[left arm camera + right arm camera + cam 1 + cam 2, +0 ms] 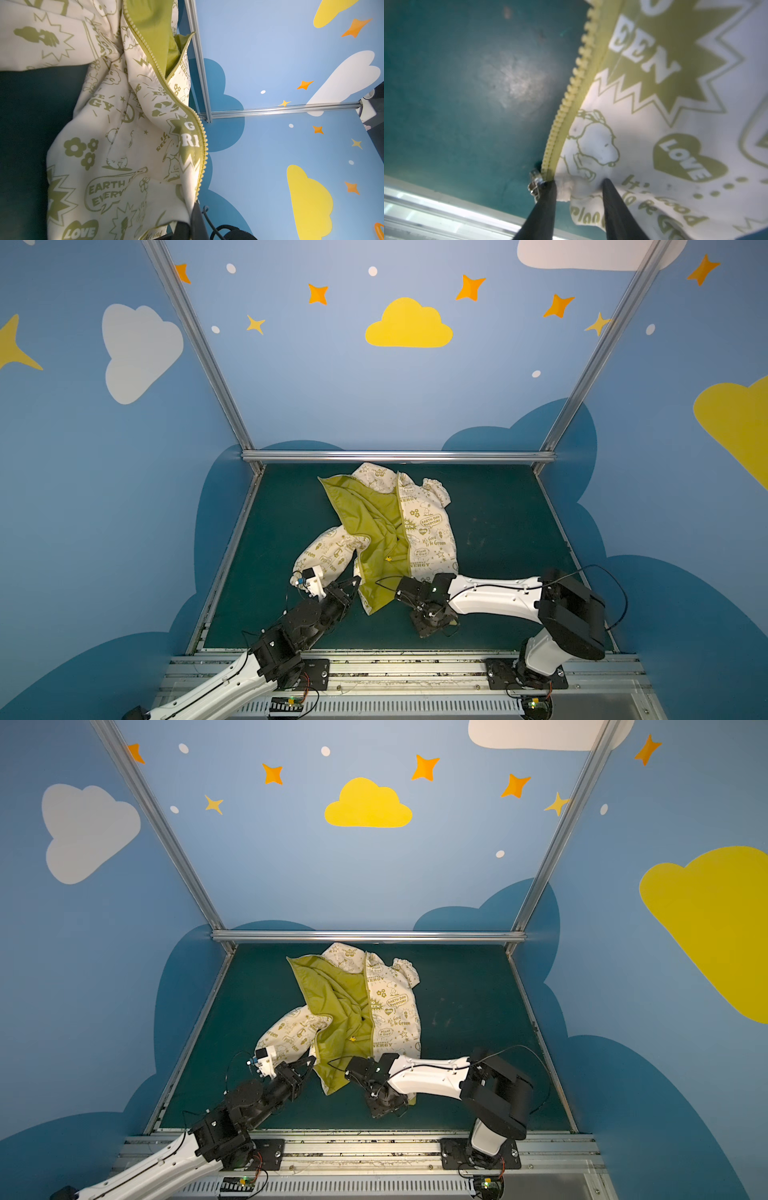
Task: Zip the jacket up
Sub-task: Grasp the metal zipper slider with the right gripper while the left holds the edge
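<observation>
Right wrist view: the right pincer point(579, 182) is closing around the jacket's zipper point(566, 99) edge, fabric loose between the black fingers point(610, 199). In both top views the jacket lies open on the green tabletop point(498, 531), olive lining point(374, 522) upward. The left pincer point(353, 583), pressed together, grips the lining's hem.

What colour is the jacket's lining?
Plain olive green, seen best in a top view where the jacket lies open, lining up.
</observation>
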`<state>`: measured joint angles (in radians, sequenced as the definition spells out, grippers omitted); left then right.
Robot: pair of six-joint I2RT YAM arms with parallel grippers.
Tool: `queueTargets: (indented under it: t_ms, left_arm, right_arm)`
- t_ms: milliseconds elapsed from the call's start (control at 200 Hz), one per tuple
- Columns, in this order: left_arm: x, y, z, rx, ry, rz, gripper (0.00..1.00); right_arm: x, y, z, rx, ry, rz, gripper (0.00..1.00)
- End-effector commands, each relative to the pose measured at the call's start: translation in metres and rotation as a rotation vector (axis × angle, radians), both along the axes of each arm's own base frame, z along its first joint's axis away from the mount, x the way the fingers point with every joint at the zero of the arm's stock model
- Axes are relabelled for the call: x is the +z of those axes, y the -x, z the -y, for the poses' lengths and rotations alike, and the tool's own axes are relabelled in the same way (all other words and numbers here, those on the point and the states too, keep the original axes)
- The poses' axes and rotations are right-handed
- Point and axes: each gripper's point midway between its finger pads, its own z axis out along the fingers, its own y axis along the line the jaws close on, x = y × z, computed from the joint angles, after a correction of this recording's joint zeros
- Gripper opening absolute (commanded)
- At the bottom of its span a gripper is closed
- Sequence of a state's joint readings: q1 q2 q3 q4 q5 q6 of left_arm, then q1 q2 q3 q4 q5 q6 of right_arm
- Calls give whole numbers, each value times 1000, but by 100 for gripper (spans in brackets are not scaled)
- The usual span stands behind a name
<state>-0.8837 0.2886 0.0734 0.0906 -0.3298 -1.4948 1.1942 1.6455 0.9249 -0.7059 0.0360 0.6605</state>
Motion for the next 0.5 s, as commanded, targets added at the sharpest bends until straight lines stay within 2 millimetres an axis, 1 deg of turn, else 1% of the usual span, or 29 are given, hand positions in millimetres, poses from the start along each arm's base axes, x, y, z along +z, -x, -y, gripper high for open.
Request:
queueTargets:
  t_ms: [0,45,105,200,290,496]
  left_arm:
    - [-7,0,-5,21,-19,-18,3]
    - [-7,0,-6,22,-20,-15,3]
    - [-7,0,-6,21,-22,-16,3]
    - [-7,0,-5,17,-19,-15,3]
    - [-6,0,-4,12,-21,-11,3]
    - [-4,0,-3,11,-23,-11,3]
  right_arm:
    - [-22,5,13,35,41,-15,26]
    - [-22,6,12,40,36,-20,18]
    - [-22,6,12,43,34,-19,0]
    - [-19,4,14,35,45,-9,0]
    - [-11,3,12,30,36,-4,0]
    - [28,-8,-8,25,-104,60,0]
